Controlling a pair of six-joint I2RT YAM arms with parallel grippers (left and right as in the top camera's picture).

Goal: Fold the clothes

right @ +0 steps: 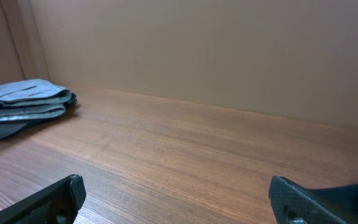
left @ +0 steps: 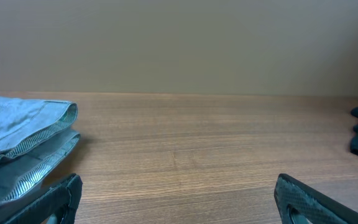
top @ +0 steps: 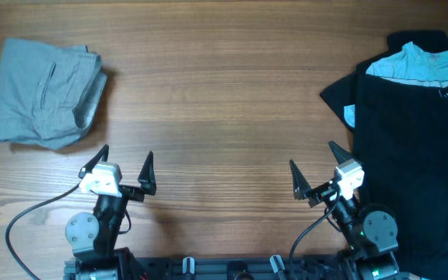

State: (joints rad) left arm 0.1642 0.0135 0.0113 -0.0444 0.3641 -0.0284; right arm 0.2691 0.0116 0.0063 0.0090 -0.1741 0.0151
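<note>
A folded grey garment (top: 43,95) lies at the far left of the wooden table; it also shows in the left wrist view (left: 17,146) and the right wrist view (right: 20,106). A pile of unfolded clothes lies at the right: a black garment (top: 414,148) with a light blue garment (top: 422,62) on its far end. My left gripper (top: 125,165) is open and empty near the front edge, in front of the grey garment. My right gripper (top: 317,167) is open and empty, just left of the black garment. Both jaws show empty in the wrist views (left: 176,196) (right: 176,193).
Bare wood table (top: 224,101) stretches between the two piles. A plain wall stands behind the table's far edge. Cables (top: 29,225) run from the arm bases at the front edge.
</note>
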